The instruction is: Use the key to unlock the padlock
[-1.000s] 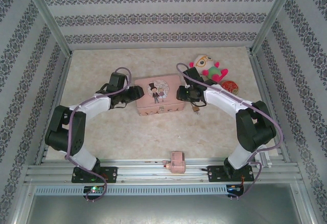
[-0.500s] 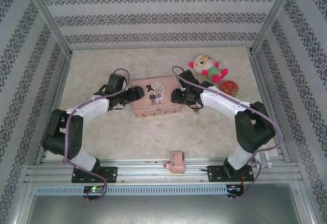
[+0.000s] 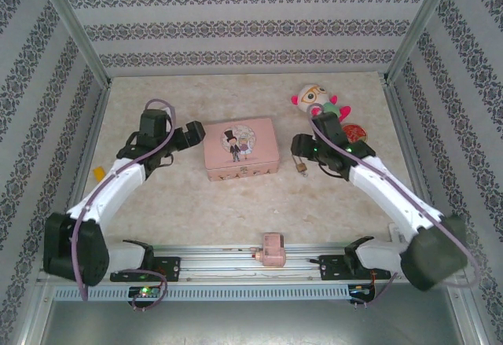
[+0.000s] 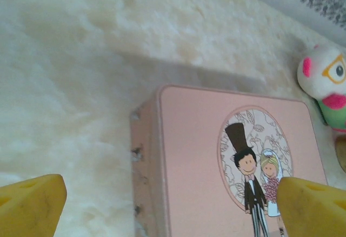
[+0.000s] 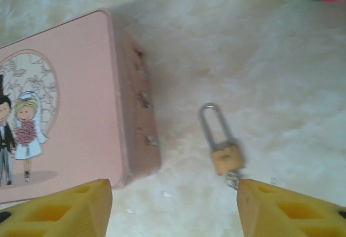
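The pink tin (image 3: 241,150) sits mid-counter (image 3: 204,211) with its lid shut, so nothing of its inside shows. The lid bears a cartoon bride and groom in an oval.

The padlock (image 3: 299,164) lies flat on the counter just beside the tin's right side, apart from it and outside the tin. In the right wrist view its brass body (image 5: 226,158) lies nearer the camera and its thin silver shackle points away, with both legs reaching the body. A small grey bit of metal (image 5: 232,178) juts from the body's near end. It is too blurred to tell whether it is the key.

The left tool (image 3: 192,133) hangs at the tin's left end, its yellow fingers (image 4: 32,204) spread wide and holding nothing. The right tool (image 3: 300,144) hangs above the padlock, fingers (image 5: 292,210) likewise spread wide and empty.

A plush toy (image 3: 318,101) and a red round thing (image 3: 354,133) lie toward the far right. A small yellow block (image 3: 99,173) lies at the left edge.
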Motion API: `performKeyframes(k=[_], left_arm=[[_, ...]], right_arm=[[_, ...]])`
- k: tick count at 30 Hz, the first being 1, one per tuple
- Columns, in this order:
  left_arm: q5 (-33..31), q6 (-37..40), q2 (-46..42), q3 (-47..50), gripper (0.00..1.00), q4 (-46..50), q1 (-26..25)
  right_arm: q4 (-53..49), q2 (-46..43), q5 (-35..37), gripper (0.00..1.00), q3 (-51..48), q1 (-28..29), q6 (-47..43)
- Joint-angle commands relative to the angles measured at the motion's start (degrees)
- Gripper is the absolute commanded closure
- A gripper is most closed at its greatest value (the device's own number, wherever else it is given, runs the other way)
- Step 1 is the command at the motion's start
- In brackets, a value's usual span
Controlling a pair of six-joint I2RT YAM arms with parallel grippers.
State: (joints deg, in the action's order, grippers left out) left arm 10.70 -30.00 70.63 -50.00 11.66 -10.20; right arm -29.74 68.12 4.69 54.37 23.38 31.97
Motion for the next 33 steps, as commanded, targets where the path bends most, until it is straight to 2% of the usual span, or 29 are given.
performKeyframes(k=[1,2,3,4,9,14,21,26,30,33], left_arm=[[-9.27,6.45,-5.56,3.68,0.01,3.17,0.81],[-11.91,7.68,-7.66,5.24,0.01,2.43,0.79],[-14.50,8.78,-9.91,6.98,0.01,1.27,0.79],[-16.73,9.24,-11.75,8.58,0.01,0.20,0.79],[-25.42,12.80,-20.79,19.45,0.01,-12.92,1.18],[-29.60,17.94,-22.01,26.86,0.01,-25.27,2.81],[-25.12,24.42,-13.56,32.37,0.01,-41.29,7.23],[-18.08,27.00,-4.88,33.86,0.01,-51.65,10.82],[-13.85,28.67,1.98,34.55,0.01,-60.22,12.41],[-10.84,27.55,6.44,33.67,0.01,-62.63,13.59]], right_arm=[[0.39,-6.55,4.34,0.32,-4.56,-2.39,-2.41],[1.08,-8.74,4.51,0.28,-5.93,-3.31,-3.00],[1.85,-10.86,4.93,0.06,-7.45,-4.11,-3.83],[2.86,-12.64,5.60,0.02,-8.84,-4.72,-4.35],[9.45,-19.16,6.83,0.02,-16.64,-8.91,-5.67],[14.77,-20.81,13.18,0.02,-21.95,-11.75,-3.42],[27.85,-22.15,12.47,0.02,-28.51,-14.78,-7.03],[43.43,-21.89,11.66,0.02,-35.62,-15.22,-14.71],[45.35,-20.60,14.35,0.02,-36.53,-16.13,-17.52],[47.74,-19.16,14.09,0.02,-36.82,-17.07,-20.62]])
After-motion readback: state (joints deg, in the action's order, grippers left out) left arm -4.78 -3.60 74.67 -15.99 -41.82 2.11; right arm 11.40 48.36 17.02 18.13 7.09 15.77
